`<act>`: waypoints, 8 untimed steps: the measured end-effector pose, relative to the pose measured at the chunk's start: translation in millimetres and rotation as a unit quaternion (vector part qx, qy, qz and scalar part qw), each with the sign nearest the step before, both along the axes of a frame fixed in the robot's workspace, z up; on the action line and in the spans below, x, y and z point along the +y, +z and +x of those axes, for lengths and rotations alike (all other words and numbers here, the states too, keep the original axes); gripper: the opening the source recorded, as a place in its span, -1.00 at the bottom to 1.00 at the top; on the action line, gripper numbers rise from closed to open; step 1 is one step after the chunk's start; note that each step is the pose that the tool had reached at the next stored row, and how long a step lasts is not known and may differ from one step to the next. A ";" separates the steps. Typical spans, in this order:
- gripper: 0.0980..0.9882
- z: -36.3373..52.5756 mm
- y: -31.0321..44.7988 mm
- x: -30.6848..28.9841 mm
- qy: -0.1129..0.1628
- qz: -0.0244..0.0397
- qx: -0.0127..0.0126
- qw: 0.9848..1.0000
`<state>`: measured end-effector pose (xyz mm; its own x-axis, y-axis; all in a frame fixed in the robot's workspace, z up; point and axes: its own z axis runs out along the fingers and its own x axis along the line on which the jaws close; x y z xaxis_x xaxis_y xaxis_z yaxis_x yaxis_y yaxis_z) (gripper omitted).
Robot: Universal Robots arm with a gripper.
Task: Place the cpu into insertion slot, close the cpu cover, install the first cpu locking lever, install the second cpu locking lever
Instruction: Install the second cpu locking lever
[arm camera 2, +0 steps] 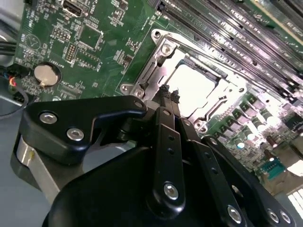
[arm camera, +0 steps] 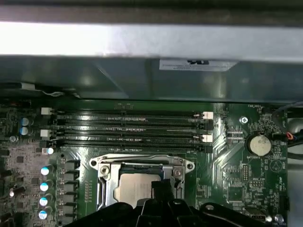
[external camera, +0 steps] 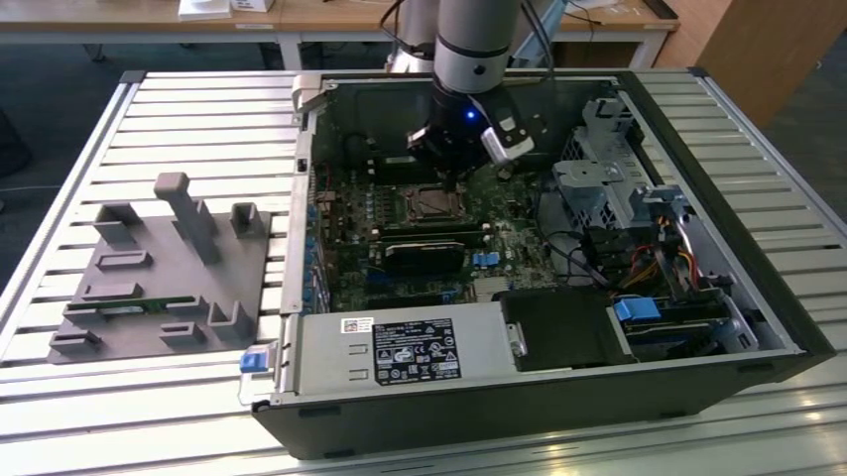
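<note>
Tool (arm camera 2: pixel 169 94) sits low over the insertion slot (arm camera 2: pixel 189 85), inside the open computer case (external camera: pixel 741 297) on the slatted worktop (external camera: pixel 159 129). In the second wrist view the two thin fingertips (arm camera 2: pixel 164 91) are drawn close together, at most a sliver between them, nothing visibly held. They end right at the near edge of the socket frame.

The cpu (arm camera 2: pixel 191 90) lies seated in the slot directly beyond the tips, pale face up. The cpu cover (arm camera 2: pixel 163 52) appears folded down around it, its cut-out framing the chip. Whether it is fully flat cannot be told. I cannot make out the locking levers with confidence in any view.

Risks, as judgement:
- The tips are very near the chip and frame edge. A small sideways error could scrape the chip face or catch the frame and lift it.
- If the cover is not fully down, pressing on a lever could bind or shift the chip on its contacts.
- The memory slots (arm camera: pixel 128 127) lie just past the socket from the tool; overshoot would strike them.

View differences:
- Exterior view: arm (external camera: pixel 470 59) reaching down into the case, the grey fixture block (external camera: pixel 166 278) well off to the side, but the tool hides the tip-to-socket contact zone.
- Second wrist view: gives the tip spacing and their position against the frame.
- First wrist view: looks across the socket (arm camera: pixel 142 182) to the memory slots and case wall, showing clearance ahead; the tips are in view, the hand behind them mostly cut off.
</note>
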<state>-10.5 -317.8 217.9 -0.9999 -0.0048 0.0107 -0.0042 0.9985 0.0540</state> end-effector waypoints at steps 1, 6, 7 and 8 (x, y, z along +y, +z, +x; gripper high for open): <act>-0.98 0.0 3.1 0.0 0.000 0.000 0.000 1.000; -0.98 -0.1 10.7 -0.8 0.000 0.000 0.000 1.000; -0.98 -0.1 10.8 -1.5 0.000 0.000 0.000 1.000; -0.98 -0.2 10.8 -2.4 0.000 0.000 0.000 1.000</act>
<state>-10.7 -320.2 228.7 -0.9999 -0.0049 0.0105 -0.0043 0.9985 0.0540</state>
